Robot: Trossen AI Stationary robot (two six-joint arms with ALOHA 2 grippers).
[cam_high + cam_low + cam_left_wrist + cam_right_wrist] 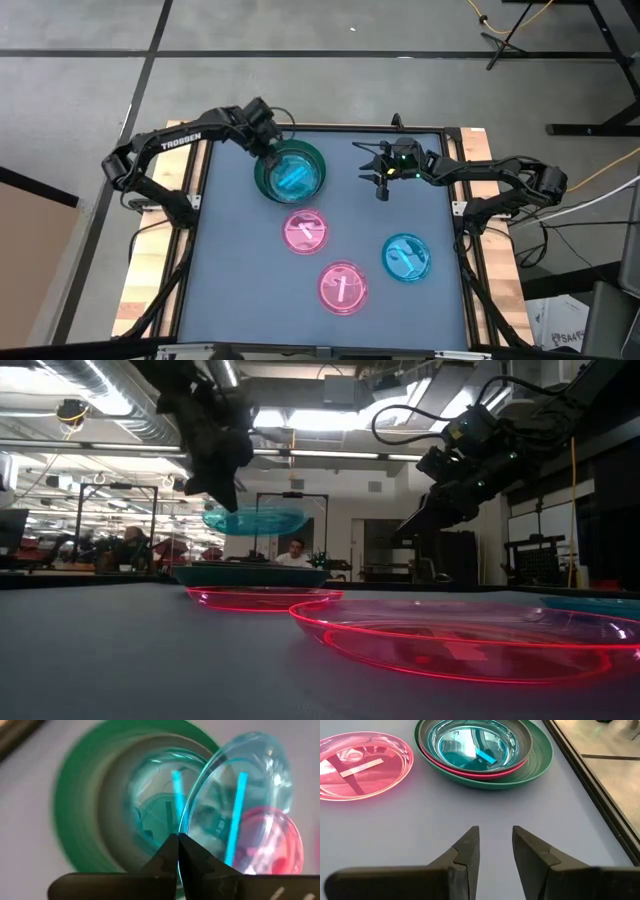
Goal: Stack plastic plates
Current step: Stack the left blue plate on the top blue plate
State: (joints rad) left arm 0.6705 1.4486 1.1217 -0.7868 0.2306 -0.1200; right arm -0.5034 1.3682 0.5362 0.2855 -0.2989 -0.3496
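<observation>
My left jaws (pixel 178 851) are pinched tight on the rim of a translucent cyan plate (pixel 240 795), which I hold lifted clear above the stack (pixel 292 172) at the far left of the bench (pixel 230 290). In the low view the plate (pixel 255 520) hangs level in open air over the stack, not touching it. The plate is thin, glossy, see-through plastic, round and shallow, with a bright bar across its middle.

Below it, the stack starts with a larger dark green plate (pixel 540 755), opaque, with a wide sloping rim. Nested inside I see a pink rim (pixel 470 770), a grey one, and another cyan plate (pixel 470 742) on top. The green plate lies near the bench's far edge, with bare surface all round it.

My right jaws (pixel 496 847) stand slightly apart and hold nothing. They hover above the bench at the far right, well apart from the stack, over bare blue-grey surface, with the bench's dark raised border (pixel 585 775) close alongside.

Three more plates lie singly on the bench, all apart from one another: a translucent pink plate (pixel 306 231) just nearer than the stack, a second pink plate (pixel 343 287) toward the near edge, and a lone cyan plate (pixel 407 257) on the right side. Open, smooth surface runs between them and down the left half of the bench.
</observation>
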